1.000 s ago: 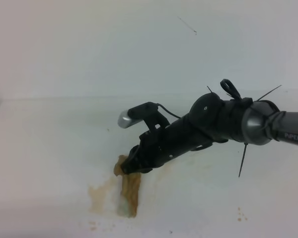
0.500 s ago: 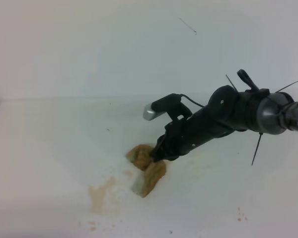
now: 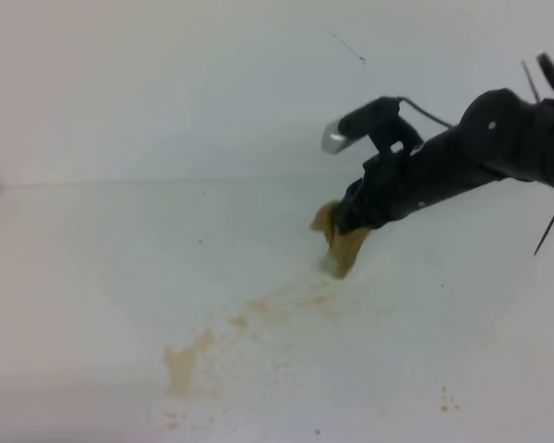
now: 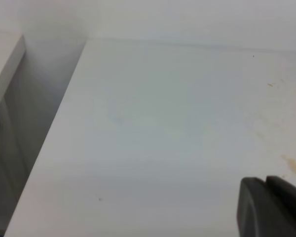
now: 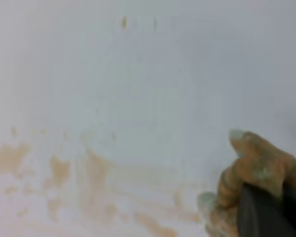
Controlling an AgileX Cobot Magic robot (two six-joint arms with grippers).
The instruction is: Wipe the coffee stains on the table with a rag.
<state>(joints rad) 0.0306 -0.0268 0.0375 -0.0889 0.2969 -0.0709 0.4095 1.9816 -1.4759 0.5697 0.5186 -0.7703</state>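
The right gripper is closed tight on the rag, pinching its upper end. The rag hangs as a short lumpy wad, long axis running from the jaws down and slightly toward the front edge of the table, its lower tip at or just above the surface; whether it touches cannot be told. It sits toward the back of the table, right of the middle. It is tan-brown with bunchy folds and a pale greyish-green patch at its lower left; in the right wrist view the rag bulges out to the left of the dark fingers.

The stains run as a faint orange-brown trail from below the rag diagonally toward the front left, ending in a darker blotch near the front edge, with specks around it. A few small spots lie near the front right.

The left gripper shows only as a dark tip at the corner of its own view, nothing visibly in it; how far it is open I cannot tell.
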